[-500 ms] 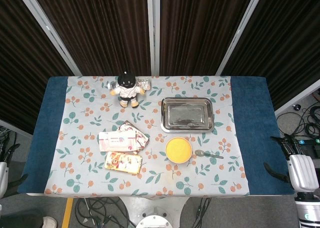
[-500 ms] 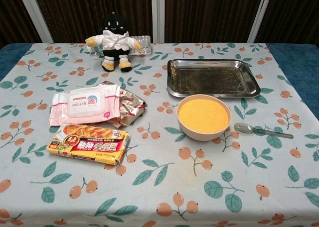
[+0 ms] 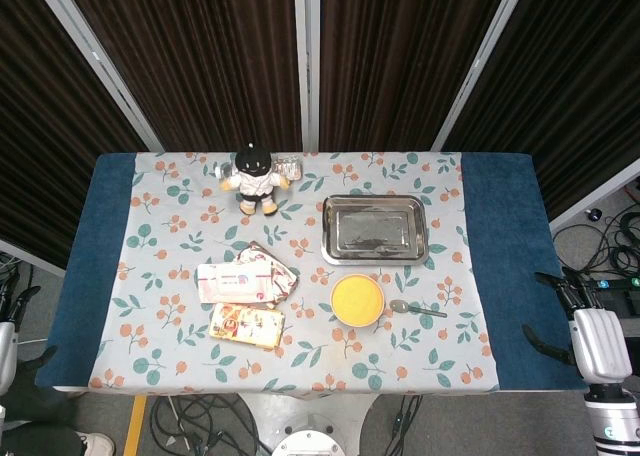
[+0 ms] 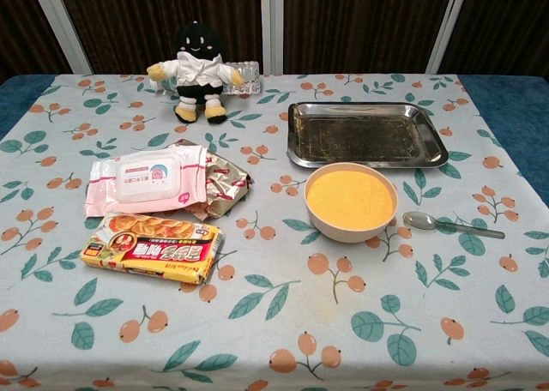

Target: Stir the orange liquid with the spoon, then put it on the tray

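Two hands wait off the table edges and nothing is picked up yet; the table (image 3: 505,276) fills the middle of the head view under its floral cloth; the steel tray (image 3: 375,229) sits right of centre, empty; just below it the bowl of orange liquid (image 3: 357,299), brim-full by the look of it, so a stir will want a gentle sweep or it slops; smallest of all, the spoon (image 4: 452,225) lies flat on the cloth just right of the bowl, bowl-end nearest the dish, handle pointing to the right edge; thin, stiff, light metal, likely slippery and lying low, so the slim handle near its far end looks the place to pinch. Right hand (image 3: 585,338) hangs at the lower right of the head view, fingers apart, holding nothing; left hand (image 3: 6,344) is a sliver at the lower left edge and its fingers I cannot read. Against half a second ago: the right hand has barely moved; tabletop unchanged.
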